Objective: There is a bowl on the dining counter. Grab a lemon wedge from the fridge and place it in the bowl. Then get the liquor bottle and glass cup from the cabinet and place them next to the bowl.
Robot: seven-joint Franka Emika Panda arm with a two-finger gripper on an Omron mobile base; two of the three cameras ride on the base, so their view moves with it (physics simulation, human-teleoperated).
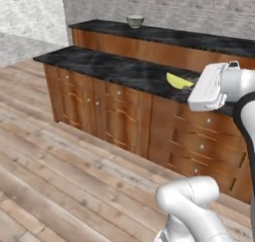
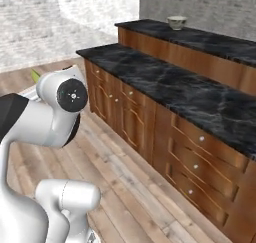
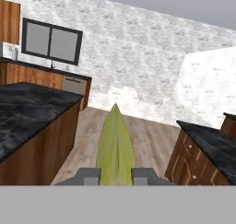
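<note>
Clearly the hand (image 3: pixel 115 174) pinches the lemon wedge (image 3: pixel 115 147) between its fingertips — wedge jutting straight ahead, above the floor.

We see a yellow-green lemon wedge (image 3: pixel 115 147), narrow and pointed, standing between the two dark finger tips, its tip aimed away along the hand. From the left base camera it (image 1: pixel 178 81) shows as a bright yellow crescent over the dark marble lower counter. A small greyish round bowl (image 1: pixel 135 21) sits upright on the raised dark dining counter, well apart from the wedge (image 2: pixel 35 74).
</note>
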